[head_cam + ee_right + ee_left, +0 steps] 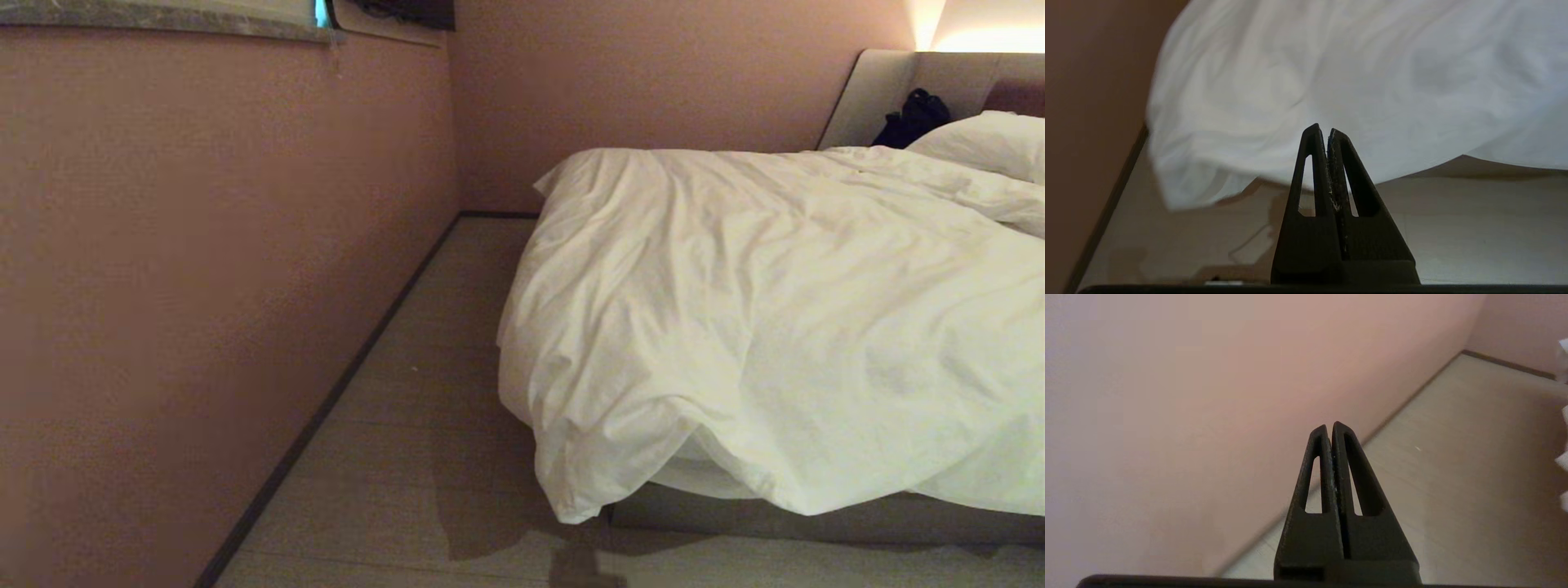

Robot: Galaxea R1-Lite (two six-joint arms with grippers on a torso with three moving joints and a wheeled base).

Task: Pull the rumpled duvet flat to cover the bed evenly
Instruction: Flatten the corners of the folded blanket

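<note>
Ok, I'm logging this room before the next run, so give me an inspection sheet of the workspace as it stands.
Surface: pale wood-look floor, bare where visible.
Job's things: puffy white wrinkled duvet spread over the low bed, one corner hanging down near the floor.
Clutter: black bag against the padded headboard; plump white pillow.
Grippers: left gripper shut, empty, facing the wall; right gripper shut, empty, facing the duvet.
Cables: nothing seen.
Surroundings: pink wall, dark skirting.

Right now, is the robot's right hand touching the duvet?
Apart. In the right wrist view the right hand is shut on nothing, short of the duvet, floor showing beneath.
</note>
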